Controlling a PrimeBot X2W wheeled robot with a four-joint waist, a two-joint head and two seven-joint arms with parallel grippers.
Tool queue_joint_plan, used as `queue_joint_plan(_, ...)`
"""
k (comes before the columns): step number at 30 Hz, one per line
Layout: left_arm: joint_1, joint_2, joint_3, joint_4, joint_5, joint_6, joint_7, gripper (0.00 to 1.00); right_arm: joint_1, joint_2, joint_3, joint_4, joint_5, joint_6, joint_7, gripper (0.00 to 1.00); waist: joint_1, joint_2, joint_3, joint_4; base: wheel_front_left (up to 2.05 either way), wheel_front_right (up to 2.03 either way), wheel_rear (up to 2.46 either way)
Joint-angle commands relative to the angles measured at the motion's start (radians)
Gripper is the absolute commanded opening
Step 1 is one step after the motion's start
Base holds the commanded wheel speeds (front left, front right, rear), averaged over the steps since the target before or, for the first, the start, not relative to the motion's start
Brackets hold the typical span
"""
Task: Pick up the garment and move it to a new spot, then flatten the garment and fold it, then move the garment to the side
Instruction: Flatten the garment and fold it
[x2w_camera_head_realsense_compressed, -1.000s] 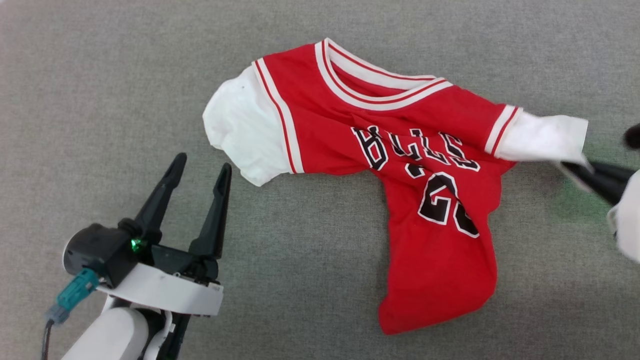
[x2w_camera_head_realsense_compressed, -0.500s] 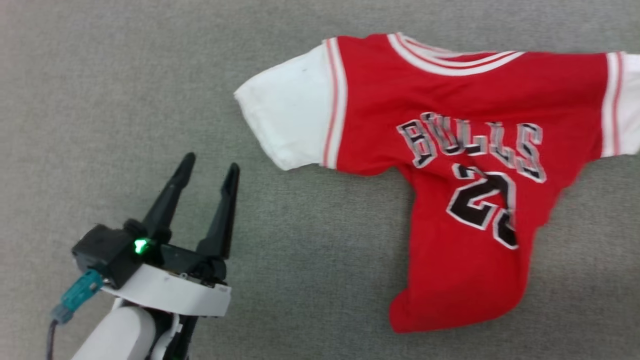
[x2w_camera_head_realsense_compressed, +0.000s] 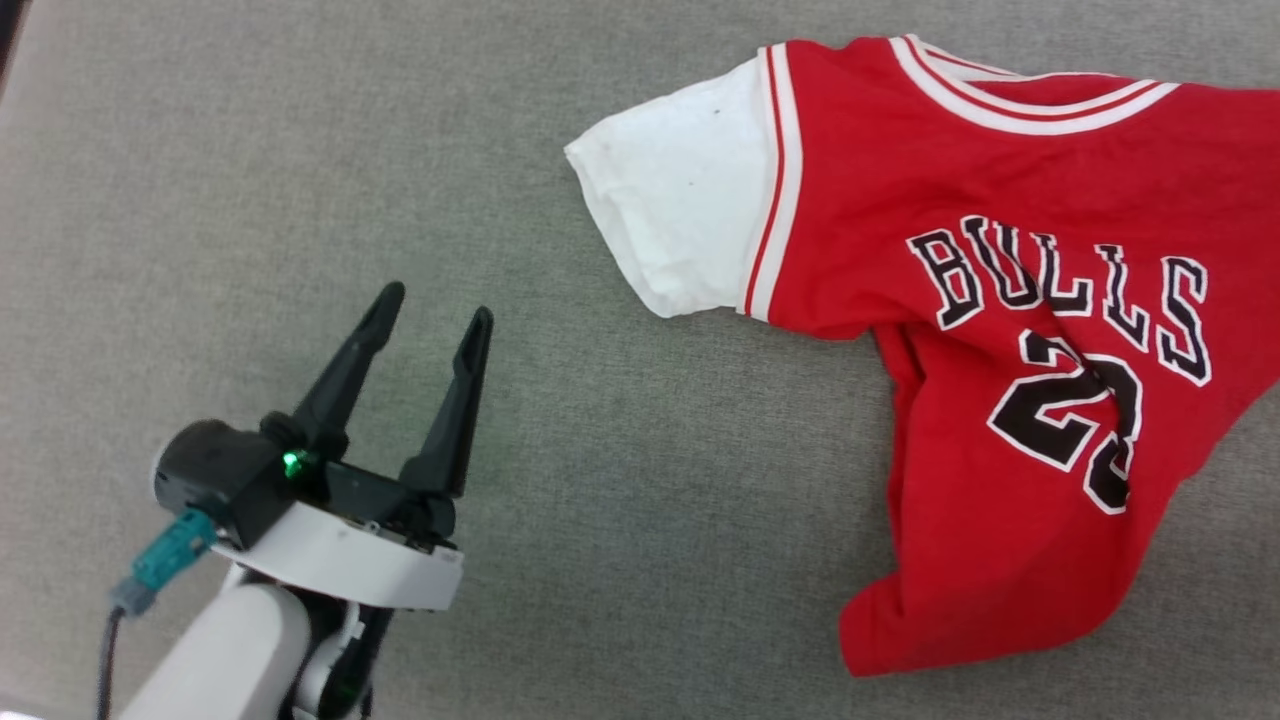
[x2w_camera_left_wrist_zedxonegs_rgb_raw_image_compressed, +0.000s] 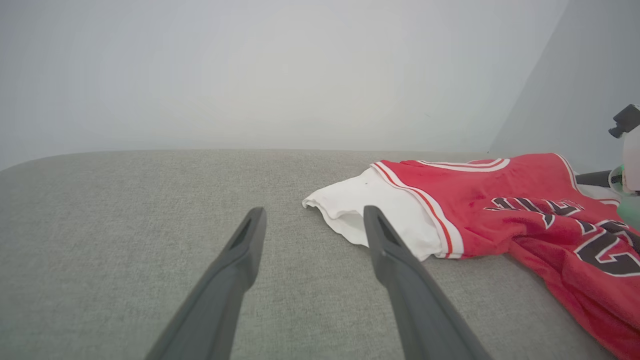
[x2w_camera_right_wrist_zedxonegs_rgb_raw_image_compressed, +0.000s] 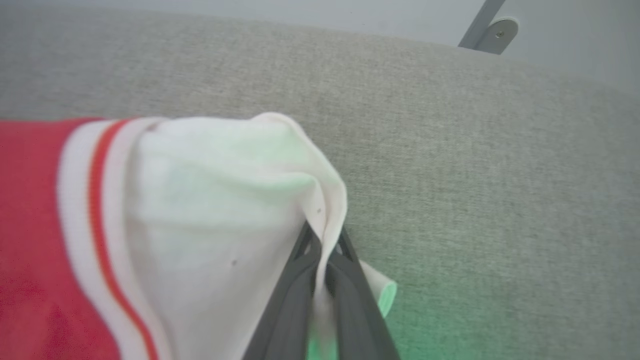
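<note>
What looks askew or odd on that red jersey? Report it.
The bright red soft-fabric T-shirt with white sleeves lies unflattened on the grey fabric surface: its lower body is bunched and twisted sideways. The right gripper is shut on one white sleeve; the open left gripper touches nothing.

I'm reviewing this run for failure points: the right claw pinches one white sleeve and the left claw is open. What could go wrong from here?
1. The right claw grips only the edge of the white sleeve; the fabric could slip out under a pull.
2. The garment has its lower body bunched and twisted; dragging by one sleeve may crease it more.
3. The left claw is open, apart from the other sleeve, so that side may trail.
</note>
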Motion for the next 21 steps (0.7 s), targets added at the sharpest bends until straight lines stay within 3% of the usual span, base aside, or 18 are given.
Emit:
queue_joint_plan(1, -0.015, 0.006, 0.003, -0.002, 0.01, -0.002, 0.002, 1.0, 0.022, 0.024, 0.01, -0.009, 0.0, 0.001, -0.009, 1.0, -0.0001, 0.0, -0.016, -0.019, 0.0, 0.0, 0.0)
queue_joint_plan(8, -0.084, 0.114, 0.019, -0.054, 0.042, -0.027, 0.088, 1.0, 0.111, -0.061, -0.012, -0.133, -0.003, 0.0, -0.24, 1.0, -0.0001, 0.0, -0.046, -0.092, 0.0, 0.0, 0.0)
queue_joint_plan(13, -0.197, 0.211, 0.031, -0.078, 0.024, -0.087, 0.217, 1.0, 0.229, -0.095, -0.059, -0.314, -0.016, 0.0, -0.396, 1.0, -0.0001, 0.0, -0.048, -0.172, 0.0, 0.0, 0.0)
queue_joint_plan(17, -0.319, 0.259, 0.021, -0.041, -0.05, -0.138, 0.349, 1.0, 0.352, -0.059, -0.168, -0.509, -0.051, 0.0, -0.423, 1.0, -0.0001, 0.0, -0.037, -0.241, 0.0, 0.0, 0.0)
queue_joint_plan(21, -0.477, 0.282, -0.051, 0.059, -0.145, -0.163, 0.533, 1.0, 0.512, 0.041, -0.327, -0.735, -0.149, 0.0, -0.424, 1.0, -0.0001, 0.0, -0.02, -0.301, 0.0, 0.0, 0.0)
